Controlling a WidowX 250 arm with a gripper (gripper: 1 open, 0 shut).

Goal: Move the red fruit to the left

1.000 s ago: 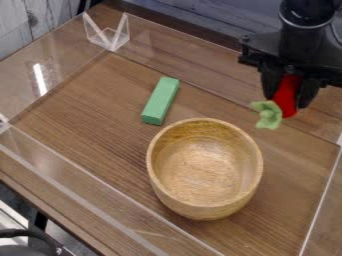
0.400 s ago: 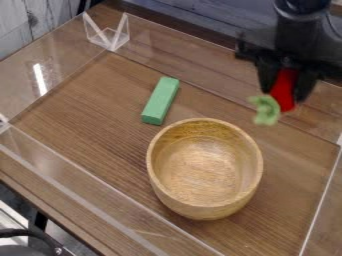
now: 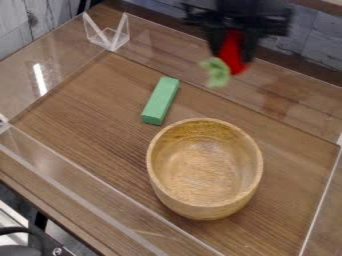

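Camera view: one gripper [image 3: 230, 50], clamped on the red fruit [image 3: 233, 52], its pale green leaf [image 3: 217, 71] hanging below. Fruit held aloft, beyond the wooden bowl [image 3: 205, 168], presumably so that it passes over things without knocking them. One green block [image 3: 160, 101], lying on the table [image 3: 80, 125], left of the bowl's far rim; likely no part of the job, merely something to avoid when lowering.

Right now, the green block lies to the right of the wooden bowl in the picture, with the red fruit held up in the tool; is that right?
Not quite: the camera view shows the green block lying up and to the left of the wooden bowl.
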